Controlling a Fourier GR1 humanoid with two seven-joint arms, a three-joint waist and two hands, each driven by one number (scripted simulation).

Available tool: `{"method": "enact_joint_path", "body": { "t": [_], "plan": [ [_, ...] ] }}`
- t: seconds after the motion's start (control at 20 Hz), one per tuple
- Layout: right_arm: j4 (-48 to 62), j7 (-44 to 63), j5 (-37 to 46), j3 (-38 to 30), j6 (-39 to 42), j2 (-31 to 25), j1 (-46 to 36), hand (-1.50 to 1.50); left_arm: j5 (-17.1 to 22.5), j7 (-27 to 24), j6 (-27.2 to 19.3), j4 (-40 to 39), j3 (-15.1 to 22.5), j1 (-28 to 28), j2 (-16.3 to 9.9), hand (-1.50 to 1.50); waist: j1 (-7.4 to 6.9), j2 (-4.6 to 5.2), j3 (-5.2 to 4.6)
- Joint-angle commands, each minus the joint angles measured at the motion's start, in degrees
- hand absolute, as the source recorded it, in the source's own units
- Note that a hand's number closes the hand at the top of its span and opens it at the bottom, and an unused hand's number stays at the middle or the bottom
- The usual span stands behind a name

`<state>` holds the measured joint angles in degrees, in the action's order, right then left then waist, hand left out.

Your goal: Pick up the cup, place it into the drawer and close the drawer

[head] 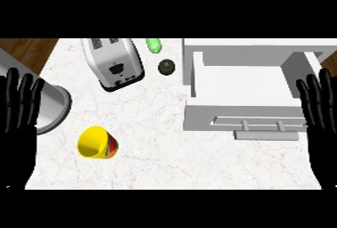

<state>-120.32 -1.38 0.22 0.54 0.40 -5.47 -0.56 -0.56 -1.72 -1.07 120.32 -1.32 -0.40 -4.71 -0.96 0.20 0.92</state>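
Note:
A yellow cup (96, 142) with a red and green band stands upright on the marble counter, lower left, its mouth facing up. The white drawer (240, 80) stands pulled open at the upper right, its inside bare, with its handle (262, 124) on the front panel. My left hand (18, 120) rests open at the left edge, fingers up, left of the cup and apart from it. My right hand (320, 116) rests open at the right edge, fingers up, beside the drawer's right wall. Neither hand holds anything.
A silver toaster (113, 62) lies at the back, left of centre. A dark green round item (166, 66) and a light green one (154, 45) sit between toaster and drawer. A metal pot (49, 107) stands at the left behind my left hand.

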Motion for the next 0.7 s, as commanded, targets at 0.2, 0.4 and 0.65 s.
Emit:
{"method": "enact_joint_path", "body": {
  "t": [0.2,0.4,0.65],
  "plan": [
    [3.31,1.87,-1.04,0.39,0.69,0.56,-3.34,-1.5,9.13,-6.27,12.51,0.42,1.45,6.78,-3.29,-1.5,0.45,-0.2,-0.96],
    [-1.02,3.96,-5.29,3.61,4.01,1.32,5.47,-1.5,19.01,0.92,13.91,-2.69,2.62,6.41,-0.87,-1.5,1.33,-0.23,-0.93],
    [-1.38,7.8,-10.09,-1.73,4.9,-0.41,0.53,-1.5,22.16,5.31,14.21,-0.38,1.09,5.41,-1.61,-1.5,0.98,-0.24,-0.91]
  ]
}}
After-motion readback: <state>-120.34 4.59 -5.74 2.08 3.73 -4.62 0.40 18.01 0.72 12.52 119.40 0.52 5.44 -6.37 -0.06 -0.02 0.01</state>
